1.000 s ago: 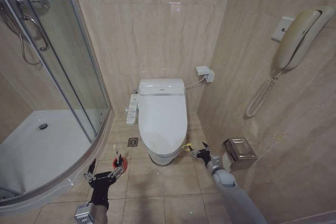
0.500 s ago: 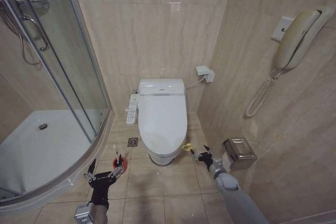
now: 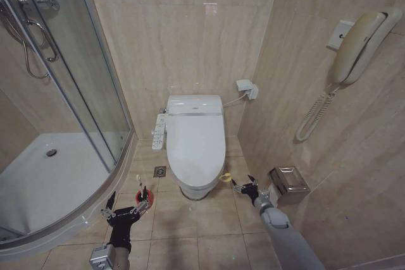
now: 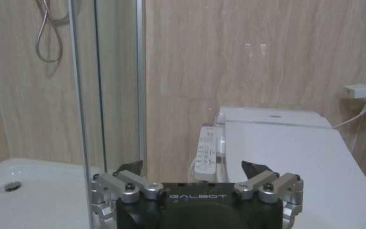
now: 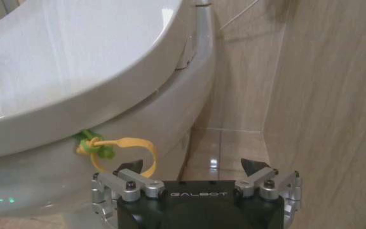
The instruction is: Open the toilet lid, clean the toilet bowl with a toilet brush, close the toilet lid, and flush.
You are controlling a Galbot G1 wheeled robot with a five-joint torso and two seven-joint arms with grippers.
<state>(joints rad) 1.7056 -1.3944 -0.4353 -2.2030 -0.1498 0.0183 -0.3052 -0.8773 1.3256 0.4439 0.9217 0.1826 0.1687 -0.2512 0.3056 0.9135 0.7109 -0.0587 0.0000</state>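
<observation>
At the toilet's front right corner: the right gripper (image 3: pixel 243 186) sits low beside the bowl, fingers spread wide and holding nothing, one fingertip (image 5: pixel 127 169) just beside the yellow loop (image 5: pixel 134 148).
Toilet lid: the toilet lid (image 3: pixel 196 140) lies flat and shut over the toilet bowl (image 5: pixel 138 124), so nothing of the bowl's inside is open to view.
Pull tab: a green knot (image 5: pixel 93 144) ties the yellow loop to the lid's front edge; the loop hangs free, not yet gripped.
Left gripper: the left gripper (image 3: pixel 126 210) waits near the floor on the other side, jaws wide and empty, close to the toilet brush (image 3: pixel 143 195) standing in its red holder cup (image 3: pixel 143 202).
Other fixtures: the button panel (image 4: pixel 206 151) hangs at the toilet's left side; the shower tray (image 3: pixel 38 184) lies beyond the glass door.
Step in hand: judged as the very first one, opening the lid, at the stage of reaching for the loop.
Next move calls for: getting a finger on each side of the thin loop, pinching it firmly, then lifting up and back along the lid's hinge arc; the strap looks floppy and could slip aside.
</observation>
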